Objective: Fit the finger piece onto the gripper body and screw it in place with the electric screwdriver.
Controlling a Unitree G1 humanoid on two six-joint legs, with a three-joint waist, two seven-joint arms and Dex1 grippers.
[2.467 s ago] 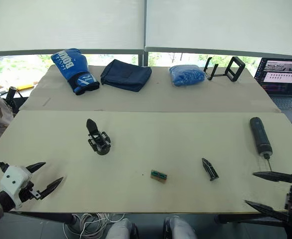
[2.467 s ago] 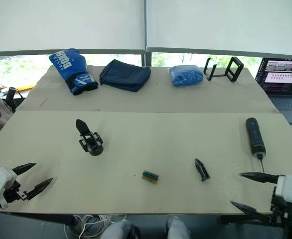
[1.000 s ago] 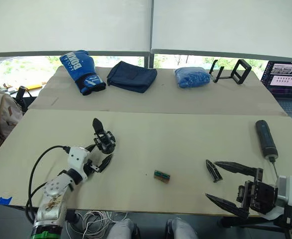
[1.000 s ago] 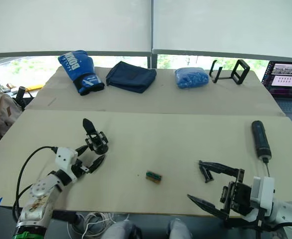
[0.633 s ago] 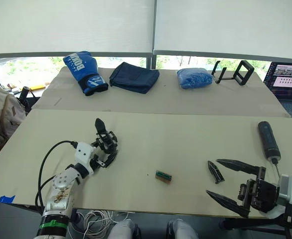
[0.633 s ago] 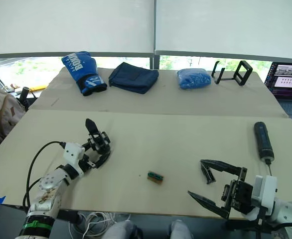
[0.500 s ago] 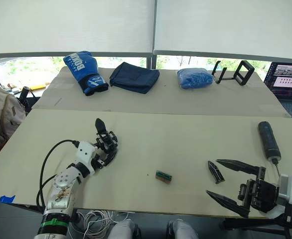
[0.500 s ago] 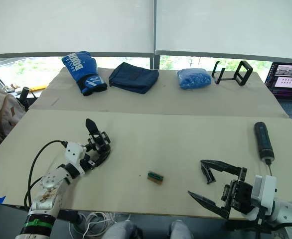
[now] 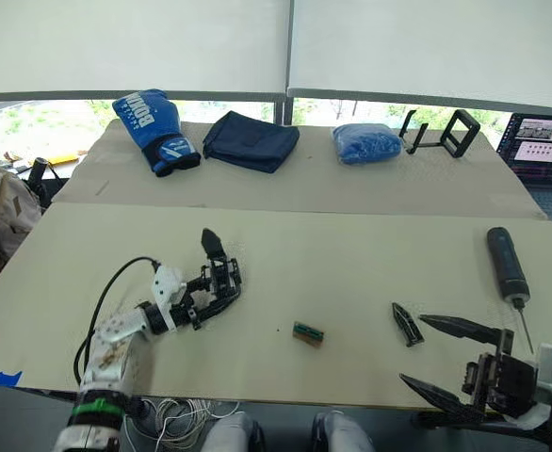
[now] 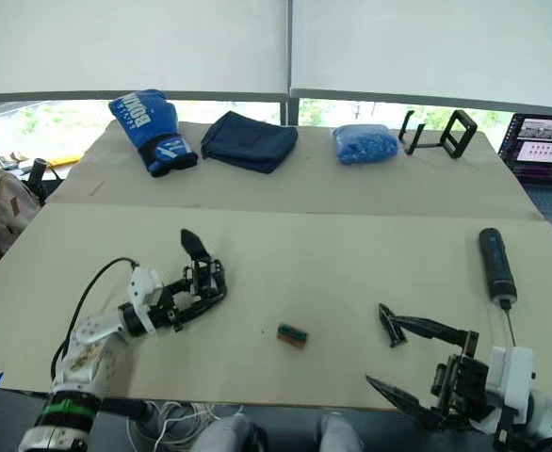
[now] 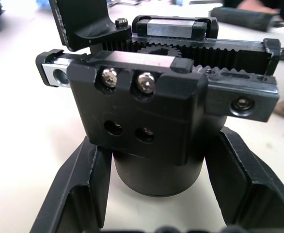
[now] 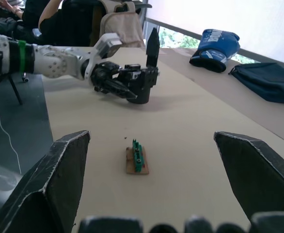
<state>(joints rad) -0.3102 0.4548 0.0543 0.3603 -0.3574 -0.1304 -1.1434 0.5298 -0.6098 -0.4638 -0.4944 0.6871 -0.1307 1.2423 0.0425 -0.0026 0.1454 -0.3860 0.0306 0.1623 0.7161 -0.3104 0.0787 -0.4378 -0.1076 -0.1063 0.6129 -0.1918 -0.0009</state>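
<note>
Finger piece (image 9: pixel 407 323): lies flat on the table (image 9: pixel 351 245), lower right of the head view, just left of the right gripper's upper finger tip.
Gripper body (image 9: pixel 221 279): left of centre, lower half of the frame, its pointed finger tilted up and back; rounded base between the left gripper's fingers.
Left gripper (image 9: pixel 212 300): fingers closed around the body's base, one on each side in the left wrist view (image 11: pixel 154 160).
Screwdriver (image 9: pixel 506 267): lies at the right edge of the table, bit toward the near edge, apart from both grippers.
Right gripper (image 9: pixel 450 358): lower right corner, fingers spread wide, holding nothing; upper finger tip near the finger piece.
Green block (image 9: pixel 307 331): low centre, between body and finger piece.
Far table, upper frame: blue glove (image 9: pixel 154 128), dark pouch (image 9: pixel 250 141), blue bag (image 9: pixel 365 143), black stand (image 9: pixel 442 132).
Laptop (image 9: pixel 543 155): upper right edge.
</note>
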